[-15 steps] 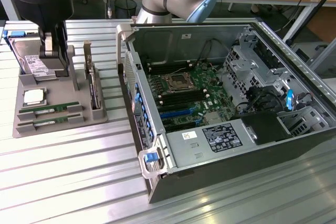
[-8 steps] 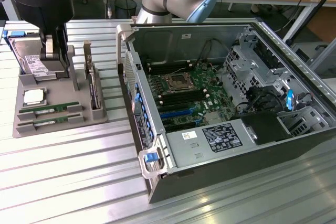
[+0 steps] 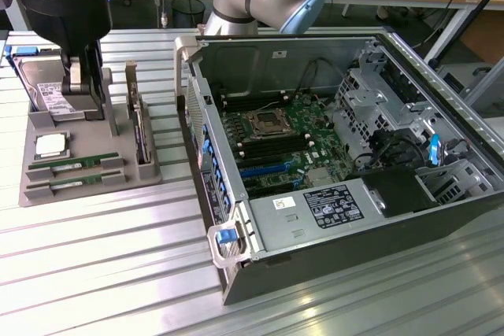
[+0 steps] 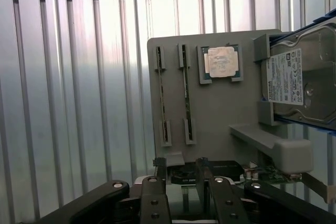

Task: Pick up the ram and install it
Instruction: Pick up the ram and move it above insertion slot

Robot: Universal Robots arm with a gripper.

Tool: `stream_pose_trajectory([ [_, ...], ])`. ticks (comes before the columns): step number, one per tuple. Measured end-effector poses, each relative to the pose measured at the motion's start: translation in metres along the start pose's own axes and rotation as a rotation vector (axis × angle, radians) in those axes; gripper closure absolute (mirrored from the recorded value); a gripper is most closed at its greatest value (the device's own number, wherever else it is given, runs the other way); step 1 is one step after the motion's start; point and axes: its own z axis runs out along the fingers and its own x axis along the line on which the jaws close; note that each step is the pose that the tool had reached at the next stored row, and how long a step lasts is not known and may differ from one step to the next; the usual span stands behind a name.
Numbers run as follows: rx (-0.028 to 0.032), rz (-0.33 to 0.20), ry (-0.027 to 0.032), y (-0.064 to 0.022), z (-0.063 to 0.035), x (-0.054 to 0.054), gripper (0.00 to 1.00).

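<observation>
1. On the exterior view's left, a grey tray sat on the ribbed metal tabletop with loose computer parts on it.
2. At the tray's far end lay a hard drive with a white label. The wrist view showed rows of print and a barcode on this label, but none of it could be read.
3. A processor lay flat in front of the drive, with a pale, smeared top and no legible marking.
4. At the tray's near end, the first ram stick and the second ram stick rested in their own holders. They were parallel, and their long axes ran from the exterior view's left to its right, along the tabletop's ribs. The wrist view caught them edge-on, as two thin strips. No writing on them could be made out.
5. The hand hung over the tray's far end just beside the drive. Its fingers were partly open and empty, clear of both sticks.
6. An expansion card stood on edge along the tray's right side.
7. Further right lay the open computer case, with the motherboard showing inside. A black label and a small white sticker sat on the power supply, and their print was too fine to read.
</observation>
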Motion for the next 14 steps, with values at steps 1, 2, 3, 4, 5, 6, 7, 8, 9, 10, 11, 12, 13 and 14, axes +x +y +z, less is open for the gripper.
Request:
stream_pose_trajectory([
  [1,0.0,0.0,0.0,0.0,0.0006,0.0,0.64],
  [2,-0.0001,0.0,0.0,0.0,0.001,0.0,0.64],
  [3,0.0,0.0,0.0,0.0,0.0017,0.0,0.64],
  [4,0.0,0.0,0.0,-0.0001,0.0023,0.0,0.64],
  [5,0.0,0.0,0.0,-0.0001,0.0033,0.0,0.64],
  [6,0.0,0.0,0.0,-0.0001,0.0044,0.0,0.64],
  [7,0.0,0.0,-0.0001,-0.0001,0.0053,0.0,0.64],
  [8,-0.0001,0.0,0.0,-0.0001,0.0061,0.0,0.64],
  [9,0.0,0.0,-0.0001,-0.0001,0.0066,0.0,0.64],
  [10,-0.0001,0.0,0.0,-0.0001,0.007,0.0,0.64],
  [11,-0.0001,0.0,0.0,-0.0002,0.0075,0.0,0.64],
  [12,-0.0001,0.0,0.0,-0.0002,0.0082,0.0,0.64],
  [13,0.0,0.0,0.0,-0.0002,0.0093,0.0,0.64],
  [14,0.0,0.0,0.0,-0.0002,0.0107,0.0,0.64],
])
